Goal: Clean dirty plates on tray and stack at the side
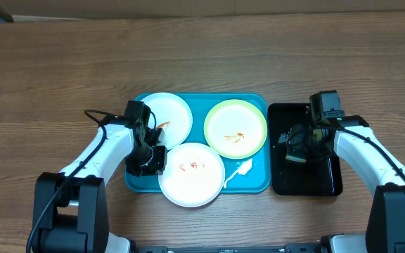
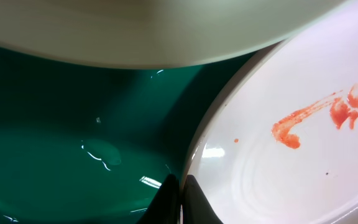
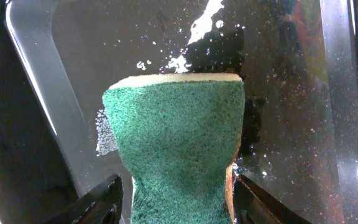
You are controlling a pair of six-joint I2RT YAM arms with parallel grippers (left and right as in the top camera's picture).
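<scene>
Plates (image 1: pixel 235 128) sit in the tray (image 1: pixel 259 184); left claw (image 1: pixel 151 160) pinches the front plate (image 1: pixel 191 176) rim, right claw (image 3: pixel 178 186) is open around a sponge (image 3: pixel 176 118).

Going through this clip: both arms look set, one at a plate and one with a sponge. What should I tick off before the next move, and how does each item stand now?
1. Sponge held: not yet, the right gripper is open around it in the black tray.
2. Plate held: ok, the left gripper is closed on the rim of the front white plate.
3. That plate clean: not ok, reddish smears show on it.
4. Sponge wet or soapy: cannot tell, though suds and water drops lie around it.
5. Side stack started: not ok, the back white plate and the yellow-green plate lie with it on the blue tray.
</scene>
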